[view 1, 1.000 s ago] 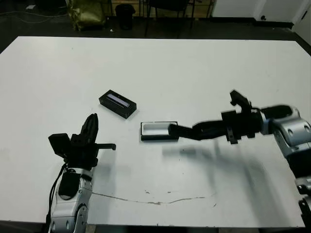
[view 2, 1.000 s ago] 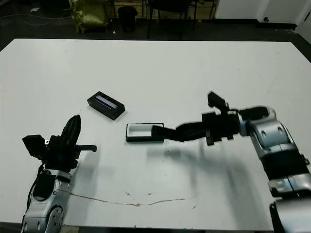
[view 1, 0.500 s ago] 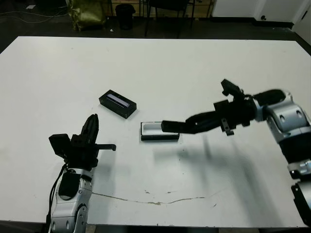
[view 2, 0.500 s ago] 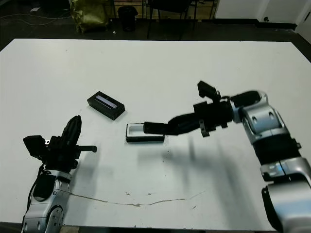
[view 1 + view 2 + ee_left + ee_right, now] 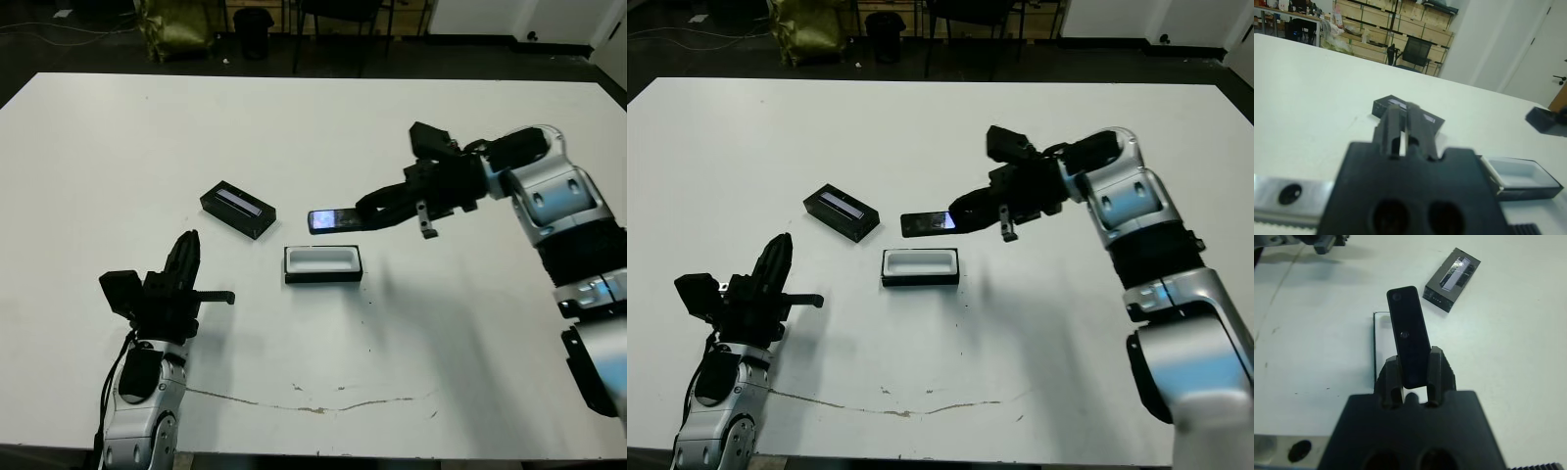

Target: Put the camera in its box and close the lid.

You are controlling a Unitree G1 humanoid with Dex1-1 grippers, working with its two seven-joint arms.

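Near the middle of the white tabletop sits the box, a shallow rectangular tray with black outer walls and white lining. Nothing lies in it; the lining shows bare from wall to wall. It rests flat, long side running across my view.

Up and to my left of the box, apart from it, lies the lid: black, rectangular, angled on the tabletop, a long pale grey strip along its upper face. Not touching the box.

My right gripper has its fingers clamped on the camera, gripping one end of the bar with the rest projecting forward past the fingertips. The camera is held in the air, above the tabletop, over the far edge of the box and slightly toward the lid side. It is a slim glossy black bar; the head views show a pale bluish patch on its face. The right wrist view shows the other face: plain black, one small round mark near the free end, another near mid-length. In that view the bar lies over the white tray, with the lid beyond it.

My left gripper stands over the near left part of the tabletop, well apart from the box and lid. Its fingers are pressed nearly together, only a thin slit between them, and hold nothing.
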